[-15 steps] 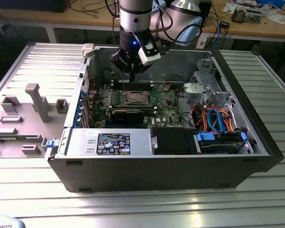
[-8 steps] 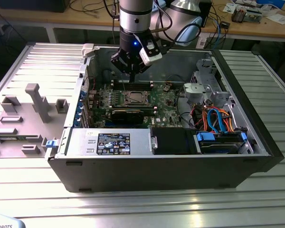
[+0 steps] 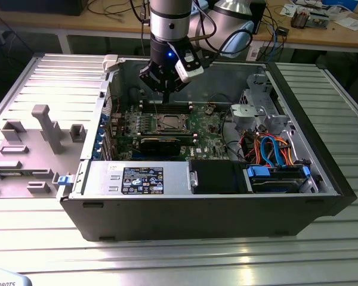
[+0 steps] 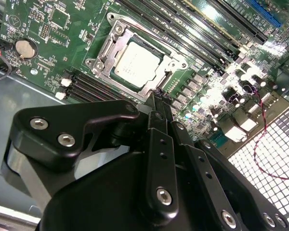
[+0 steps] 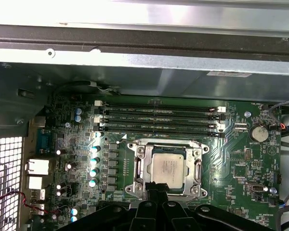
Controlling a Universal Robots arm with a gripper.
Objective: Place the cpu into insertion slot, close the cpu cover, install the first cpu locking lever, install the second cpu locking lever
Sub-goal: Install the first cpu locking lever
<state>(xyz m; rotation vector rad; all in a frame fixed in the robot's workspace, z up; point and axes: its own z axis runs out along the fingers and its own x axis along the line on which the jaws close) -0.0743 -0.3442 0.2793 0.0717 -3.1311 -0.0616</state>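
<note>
The cpu (image 5: 167, 166) (image 4: 135, 62) lies flat in the insertion slot (image 5: 198, 149) on the green board, silver-grey top up. It also appears in the exterior view, as the cpu (image 3: 167, 123) in the middle of the open case. The cpu cover (image 5: 140, 166) (image 4: 106, 50) is folded down around the chip, which shows through its window. A thin lever rod (image 4: 154, 41) runs along one side of the socket. My gripper (image 4: 156, 96) (image 5: 156, 190) (image 3: 164, 100) hangs just above the socket's edge. Its black fingers are pressed together with nothing between them.
Long memory slots (image 5: 159, 118) run beside the socket. A black expansion card (image 3: 161, 143) stands nearer the camera, then the power supply (image 3: 137, 179). Drive cage with blue and orange cables (image 3: 274, 149) is at the exterior view's right. A grey fixture (image 3: 42, 128) stands outside the case.
</note>
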